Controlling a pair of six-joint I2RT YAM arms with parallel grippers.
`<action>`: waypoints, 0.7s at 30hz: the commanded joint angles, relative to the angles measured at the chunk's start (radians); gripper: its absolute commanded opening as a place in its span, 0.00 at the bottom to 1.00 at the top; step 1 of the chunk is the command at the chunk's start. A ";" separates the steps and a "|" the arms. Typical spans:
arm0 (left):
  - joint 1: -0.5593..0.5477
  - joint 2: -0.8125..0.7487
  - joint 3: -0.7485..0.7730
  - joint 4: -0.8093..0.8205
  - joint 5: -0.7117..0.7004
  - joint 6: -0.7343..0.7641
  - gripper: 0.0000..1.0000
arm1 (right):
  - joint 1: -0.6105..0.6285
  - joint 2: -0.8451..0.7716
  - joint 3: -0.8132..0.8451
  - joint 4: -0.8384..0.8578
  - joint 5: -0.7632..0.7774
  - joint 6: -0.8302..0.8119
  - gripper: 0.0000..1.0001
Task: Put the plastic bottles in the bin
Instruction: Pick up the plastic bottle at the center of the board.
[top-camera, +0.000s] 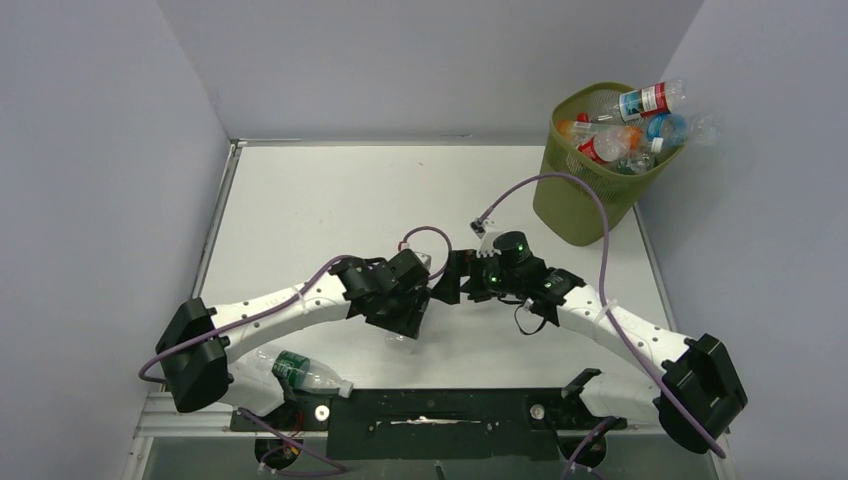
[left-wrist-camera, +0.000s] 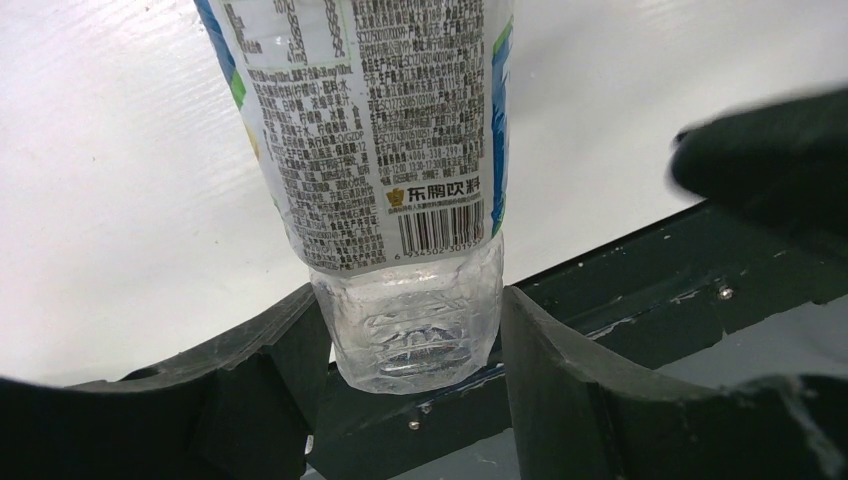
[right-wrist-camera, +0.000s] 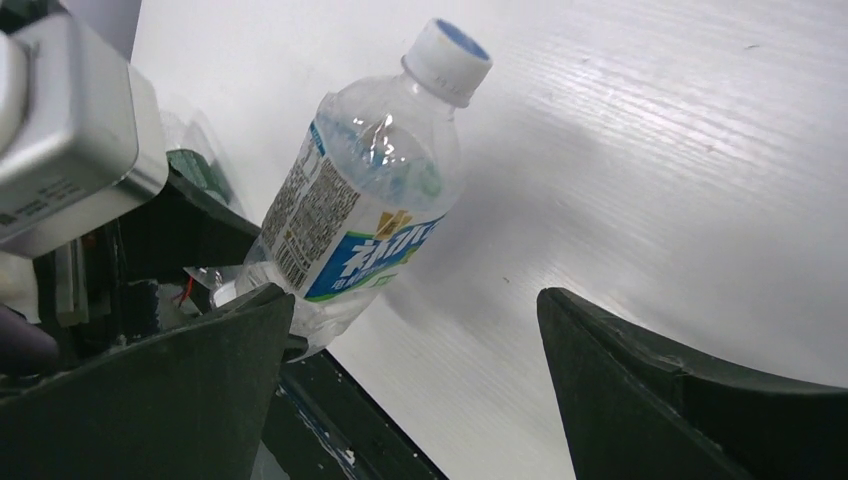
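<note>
1. Clear plastic with a white, blue-edged label: the clear bottle (left-wrist-camera: 400, 150) is held front-centre over the table (top-camera: 300, 210), between the two arms, seemingly lifted off it.
2. Its base is pinched in the left gripper (left-wrist-camera: 415, 345), whose jaws are closed partway onto it. Gripping so low probably leaves the body free for a handover.
3. The long axis is tilted rather than flat, with the base in the jaws and the white-and-blue cap (right-wrist-camera: 447, 60) pointing up and away from that gripper.
4. The right gripper (right-wrist-camera: 415, 375) faces it, spread wide and empty. The bottle is near one finger, not between them.
5. The bin (top-camera: 575, 205) stands at the far right corner, heaped with bottles. That is the right arm's side, likely the reason for the offer.
6. A green-labelled bottle (top-camera: 298, 370) lies near the left arm's base.
</note>
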 joint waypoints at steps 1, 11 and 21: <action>-0.025 -0.053 0.056 0.071 0.025 0.026 0.47 | -0.081 -0.074 0.058 -0.036 -0.029 -0.015 0.98; -0.089 -0.070 0.070 0.116 0.031 0.044 0.47 | -0.117 -0.128 0.033 -0.010 -0.068 0.029 0.98; -0.174 -0.081 0.103 0.162 -0.033 0.062 0.47 | -0.135 -0.130 0.055 -0.014 -0.116 0.039 0.98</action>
